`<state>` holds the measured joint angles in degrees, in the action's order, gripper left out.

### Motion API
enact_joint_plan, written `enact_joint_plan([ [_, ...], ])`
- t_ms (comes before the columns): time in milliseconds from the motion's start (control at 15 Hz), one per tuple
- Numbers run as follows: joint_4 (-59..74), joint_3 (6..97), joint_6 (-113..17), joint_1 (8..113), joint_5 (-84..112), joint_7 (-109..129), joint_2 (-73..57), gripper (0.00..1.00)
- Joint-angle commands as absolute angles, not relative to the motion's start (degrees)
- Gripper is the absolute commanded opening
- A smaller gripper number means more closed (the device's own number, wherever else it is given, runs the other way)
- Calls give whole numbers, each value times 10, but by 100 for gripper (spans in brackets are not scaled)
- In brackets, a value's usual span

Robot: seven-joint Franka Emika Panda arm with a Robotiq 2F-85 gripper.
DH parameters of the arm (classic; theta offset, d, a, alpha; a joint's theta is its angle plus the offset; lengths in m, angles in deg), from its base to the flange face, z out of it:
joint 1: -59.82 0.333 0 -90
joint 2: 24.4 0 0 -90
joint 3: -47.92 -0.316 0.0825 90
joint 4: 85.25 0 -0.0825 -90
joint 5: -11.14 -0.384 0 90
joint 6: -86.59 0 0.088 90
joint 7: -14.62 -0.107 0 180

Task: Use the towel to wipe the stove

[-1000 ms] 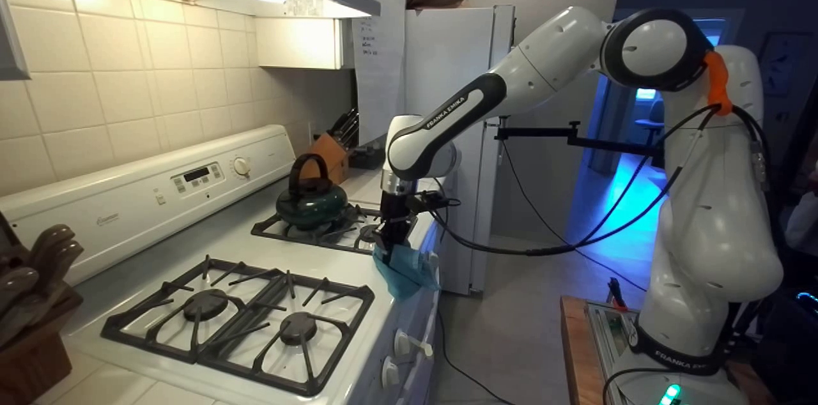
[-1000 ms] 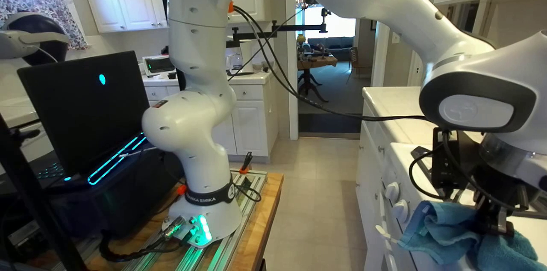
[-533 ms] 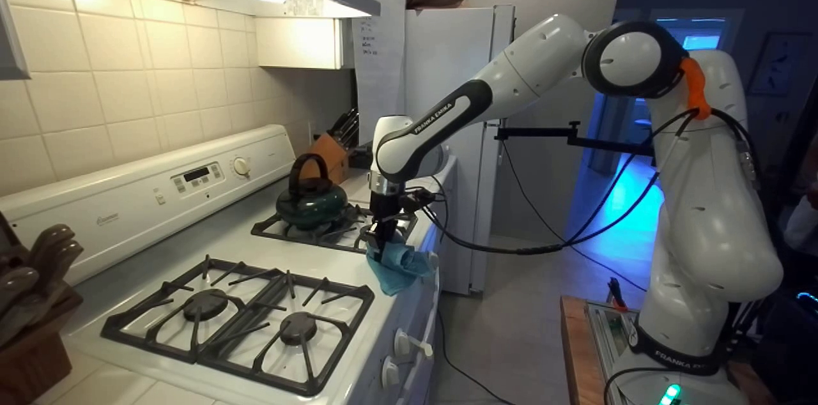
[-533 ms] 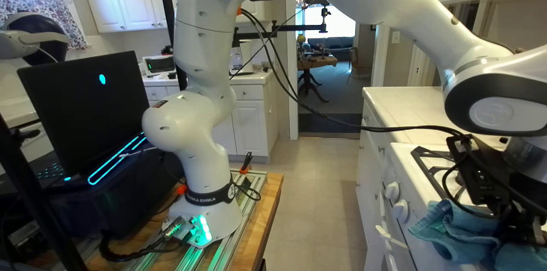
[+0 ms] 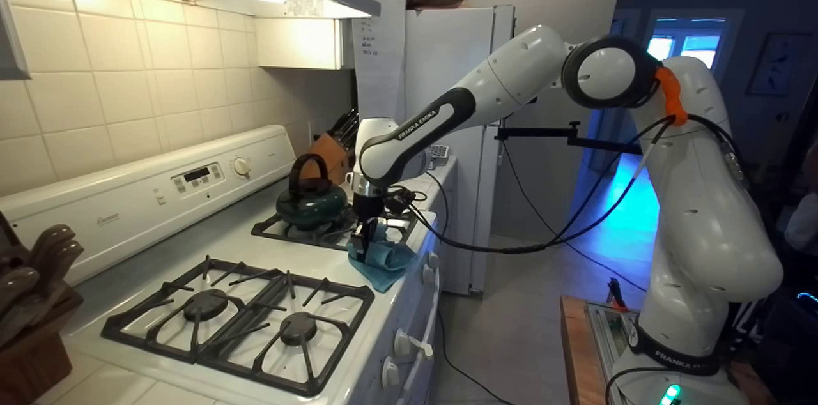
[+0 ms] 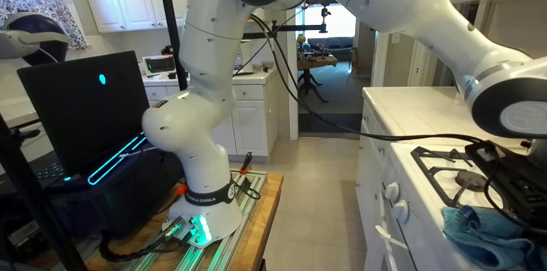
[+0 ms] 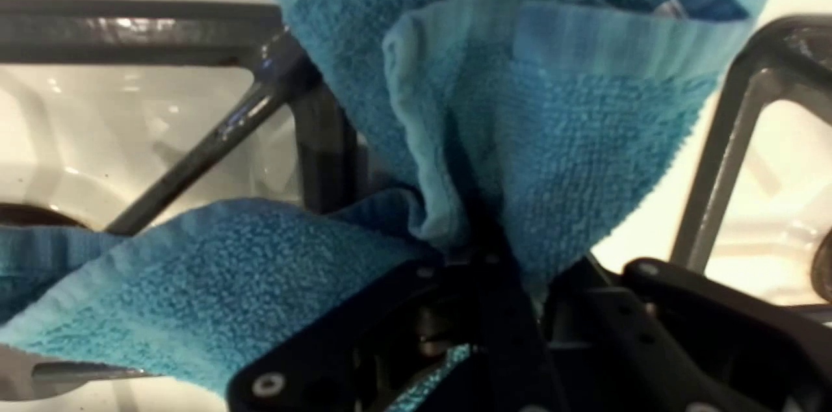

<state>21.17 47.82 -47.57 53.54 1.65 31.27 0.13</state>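
Towel (image 5: 386, 262) on stove (image 5: 300, 258) — the blue fabric lies in folds on the white strip between the two burner grates (image 5: 236, 313), one corner reaching toward the front edge. The fingers (image 5: 362, 244), pointing down, pinch a bunch of it; in the wrist view one flap covers part of a grate's bars. The step in hand looks like the early part of wiping — towel carried in and laid down — though how hard it presses cannot be told. The next move likely calls for light, even pressure and a level sweep through that strip toward the back, fingers clear of the bars and the arm (image 5: 505, 82) kept away from the kettle (image 5: 311, 206). Against the frame from a second ago, the arm has reached farther in: then the towel hung over the front edge and hid a control knob (image 5: 427, 274) that now shows; now most of it sits between the grates.
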Motion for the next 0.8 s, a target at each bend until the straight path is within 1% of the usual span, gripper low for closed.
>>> enact_joint_plan([
  [0, 153, 466, -464, 533, 39, 344, 46, 2],
  [467, 80, 457, -459, 534, 52, 345, 93, 2],
  [733, 89, 456, -432, 540, 45, 317, 82, 2],
])
